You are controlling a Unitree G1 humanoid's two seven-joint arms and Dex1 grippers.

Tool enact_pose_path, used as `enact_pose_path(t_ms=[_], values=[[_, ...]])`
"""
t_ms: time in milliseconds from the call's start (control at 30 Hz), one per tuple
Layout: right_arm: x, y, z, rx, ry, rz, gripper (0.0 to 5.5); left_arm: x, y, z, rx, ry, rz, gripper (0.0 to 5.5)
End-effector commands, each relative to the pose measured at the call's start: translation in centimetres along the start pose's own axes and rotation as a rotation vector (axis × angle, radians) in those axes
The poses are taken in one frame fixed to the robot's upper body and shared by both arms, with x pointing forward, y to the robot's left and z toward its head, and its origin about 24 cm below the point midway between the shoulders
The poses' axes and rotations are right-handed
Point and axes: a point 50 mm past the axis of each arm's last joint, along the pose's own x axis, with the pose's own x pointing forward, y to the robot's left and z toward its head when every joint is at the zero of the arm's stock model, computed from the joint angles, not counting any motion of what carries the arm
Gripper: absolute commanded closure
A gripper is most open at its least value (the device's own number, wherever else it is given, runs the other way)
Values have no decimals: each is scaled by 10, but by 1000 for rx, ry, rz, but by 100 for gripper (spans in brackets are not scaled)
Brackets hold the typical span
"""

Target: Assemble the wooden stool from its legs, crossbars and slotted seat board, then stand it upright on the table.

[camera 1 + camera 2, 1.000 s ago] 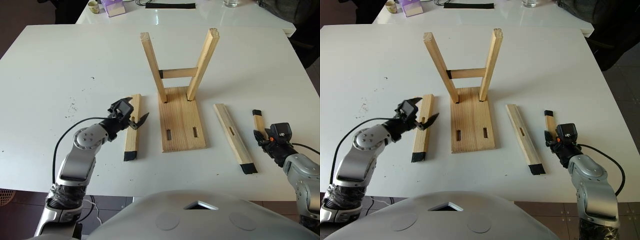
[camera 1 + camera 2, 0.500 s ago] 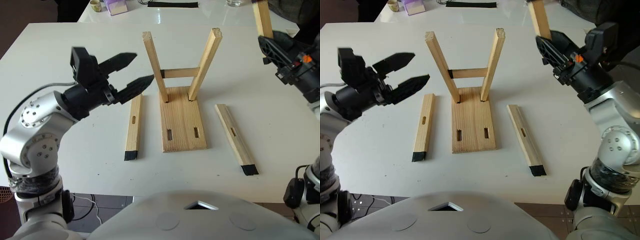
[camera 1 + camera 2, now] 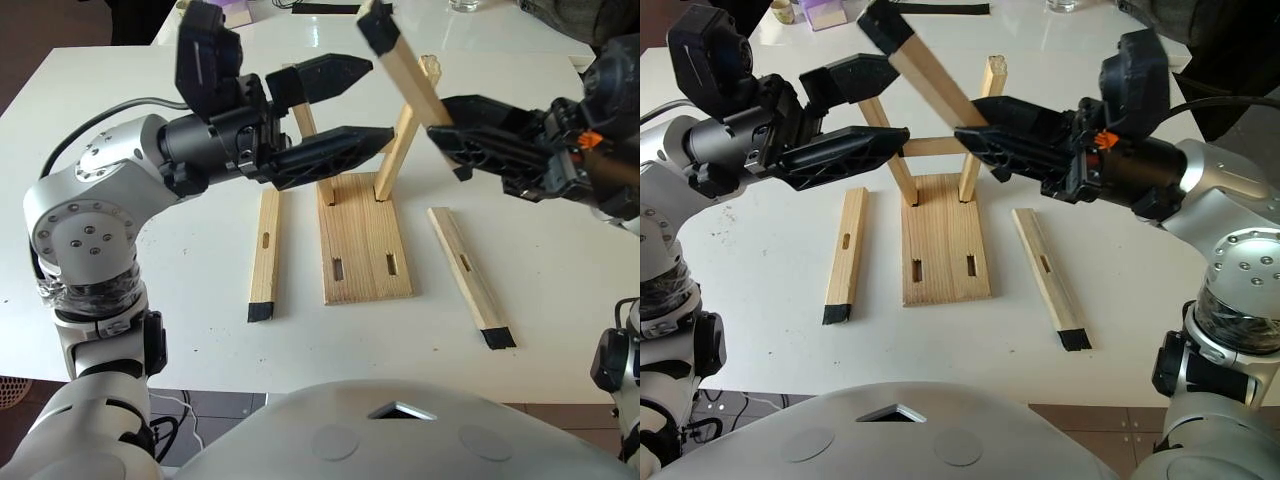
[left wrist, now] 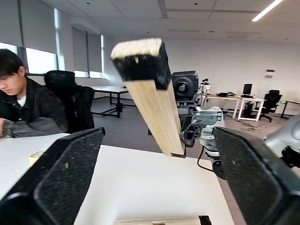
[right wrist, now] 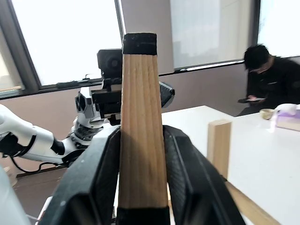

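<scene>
Both arms swung inward; right gripper (image 3: 975, 148) clamps crossbar (image 3: 925, 70) slanting up-left; left gripper (image 3: 902, 100) agape

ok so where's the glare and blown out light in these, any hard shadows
Right wrist view: windows blown out white behind the crossbar in the right claw. Left wrist view: glare from the ceiling strip lights. Eye views: sheen on the far table, only faint shadows on the white table.
</scene>
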Motion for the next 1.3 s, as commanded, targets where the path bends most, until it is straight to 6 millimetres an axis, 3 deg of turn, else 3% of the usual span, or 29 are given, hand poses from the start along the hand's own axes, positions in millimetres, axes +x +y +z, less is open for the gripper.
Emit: enact_pose_path(t_ms=[33,200,467,867,1100,1133,1233,1300], values=[[5,-2,-3,-12,44,34,420,8,3,-2,-8,25,-13,200],[8,-3,-12,7,97,77,420,15,-1,-5,-19,36,-60,208],[12,-7,-9,-5,127,111,420,12,-1,-13,-15,91,-69,208],[12,-5,-11,3,152,145,420,11,-4,-14,-21,77,-118,406],[12,-7,-11,-41,179,98,420,3,-3,-25,-16,145,-108,421],[12,-9,-13,-45,191,82,384,1,-3,-27,-7,166,-99,421],[7,-3,-20,-32,241,126,345,-6,0,-29,7,187,-69,421],[1,-7,-28,-43,262,58,325,-14,1,-24,25,186,-48,421]])
